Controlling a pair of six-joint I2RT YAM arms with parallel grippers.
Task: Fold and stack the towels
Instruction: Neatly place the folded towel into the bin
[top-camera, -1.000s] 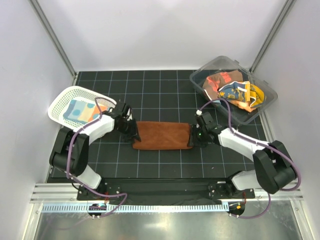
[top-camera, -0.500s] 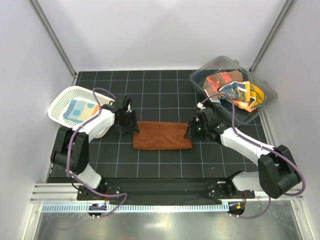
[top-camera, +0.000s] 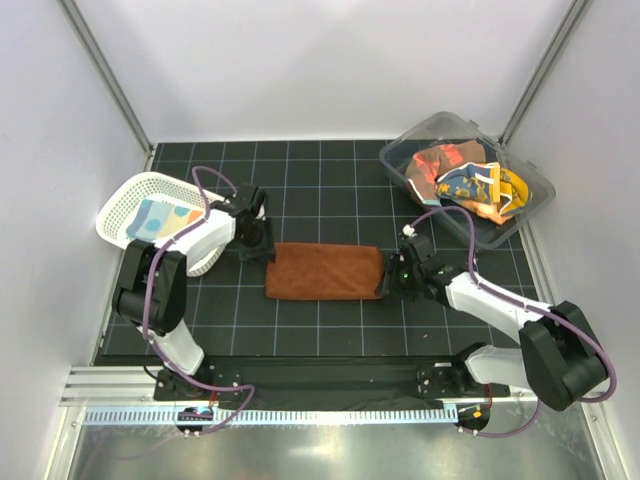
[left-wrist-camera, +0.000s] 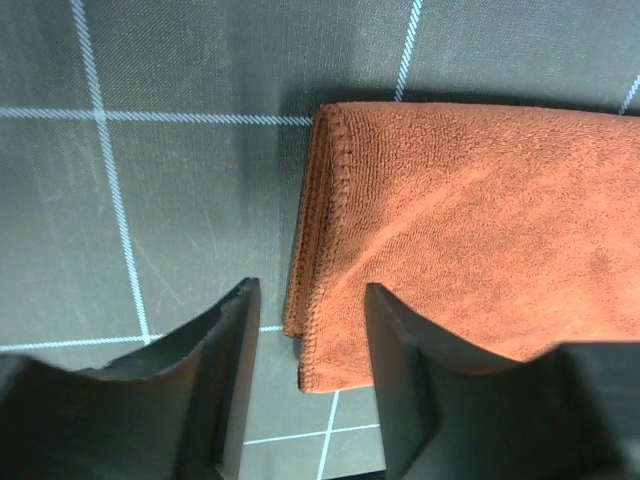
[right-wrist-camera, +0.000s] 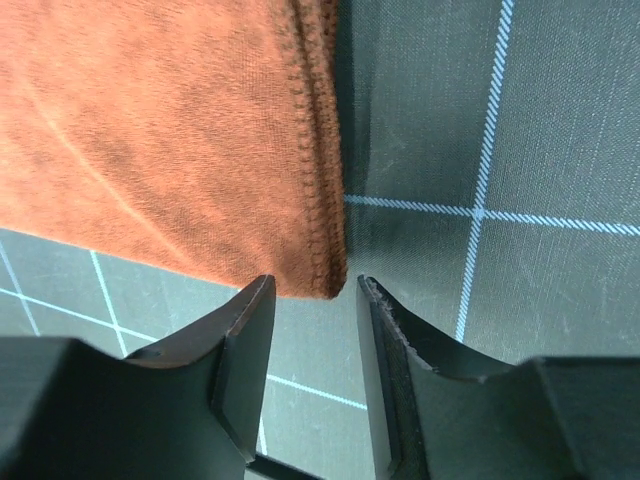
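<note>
Towel (top-camera: 325, 271), rust-brown and folded, lies flat on the table (top-camera: 330, 320); risk: a claw pinching one layer only, so the fold peels open; long axis runs left-right, short ends facing the claws; left claw (left-wrist-camera: 308, 290) half-open, empty, straddling the left hem; right claw (right-wrist-camera: 312, 282) half-open, empty, just off the right corner.

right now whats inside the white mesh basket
A folded towel, light blue with orange and yellow patches. The left arm crosses the right side of the basket, hiding whatever lies there or under the towel.
</note>
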